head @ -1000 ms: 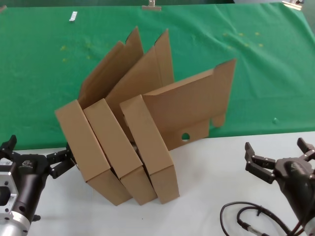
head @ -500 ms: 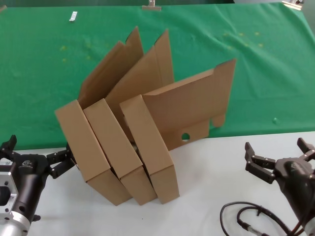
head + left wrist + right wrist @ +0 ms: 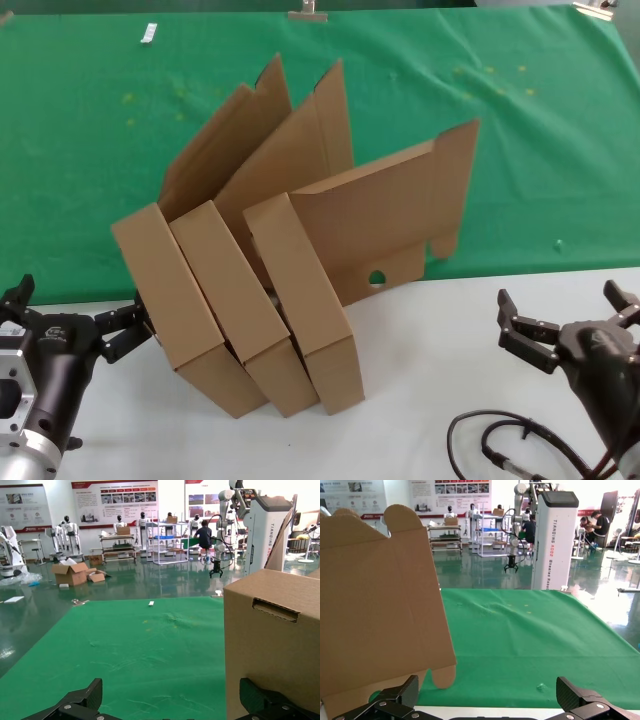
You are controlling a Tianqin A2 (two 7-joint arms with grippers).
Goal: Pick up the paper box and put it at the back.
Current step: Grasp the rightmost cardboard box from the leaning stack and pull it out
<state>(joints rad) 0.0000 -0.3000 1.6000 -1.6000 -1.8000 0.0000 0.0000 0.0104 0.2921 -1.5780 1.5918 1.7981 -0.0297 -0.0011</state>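
Three flat brown cardboard mailer boxes (image 3: pixel 250 300) sit mid-frame, none grasped; left gripper (image 3: pixel 70 315) and right gripper (image 3: pixel 570 310), jaws wide, empty.

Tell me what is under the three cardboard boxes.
The three cardboard boxes stand leaning together, their near ends over the white table and their far ends over the green cloth. Anything lying beneath them is covered and cannot be seen.
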